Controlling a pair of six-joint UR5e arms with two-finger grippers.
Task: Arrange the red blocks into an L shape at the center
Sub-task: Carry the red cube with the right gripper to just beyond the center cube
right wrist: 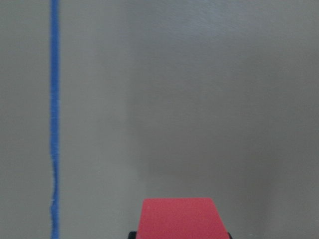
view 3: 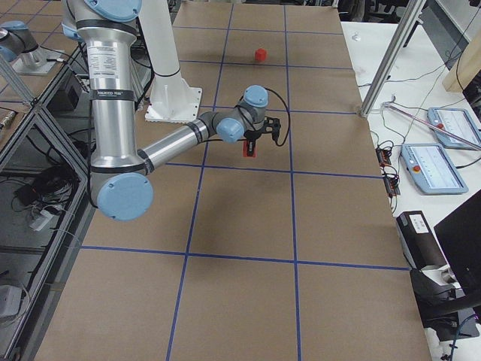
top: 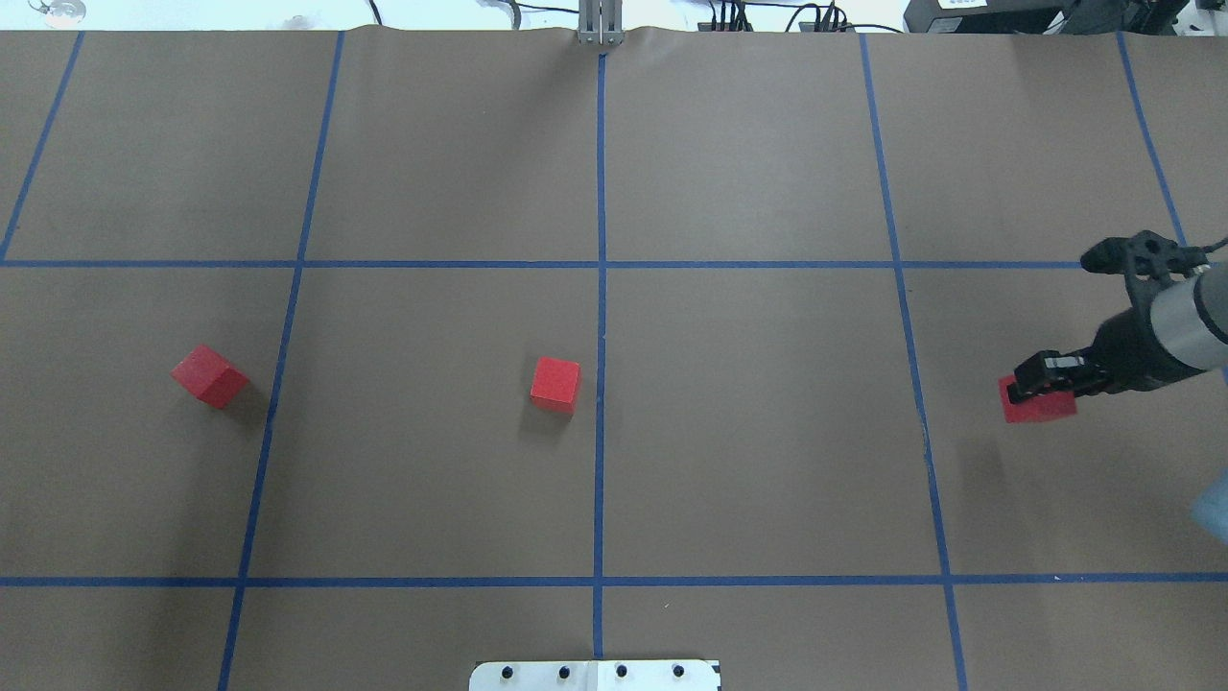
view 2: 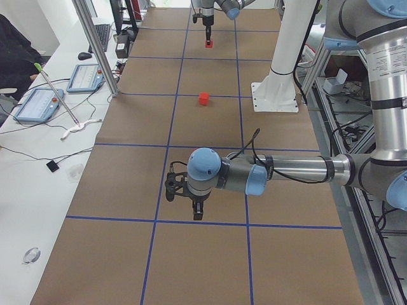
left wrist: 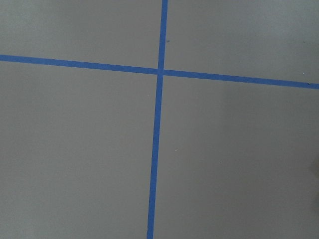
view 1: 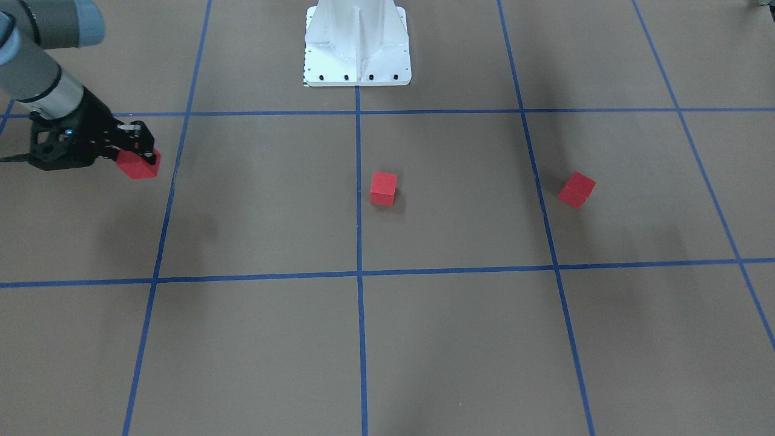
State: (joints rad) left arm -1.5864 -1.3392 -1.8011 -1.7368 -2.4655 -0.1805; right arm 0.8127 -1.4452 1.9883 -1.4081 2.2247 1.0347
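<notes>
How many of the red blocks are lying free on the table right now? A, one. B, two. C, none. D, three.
B, two: the middle block and the left-side block lie free on the table, while the third block is held in the right gripper.

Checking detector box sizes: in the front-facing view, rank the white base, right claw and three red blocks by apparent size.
1. white base
2. right claw
3. red blocks: the held block, middle block and third block look alike, unranked.
</notes>
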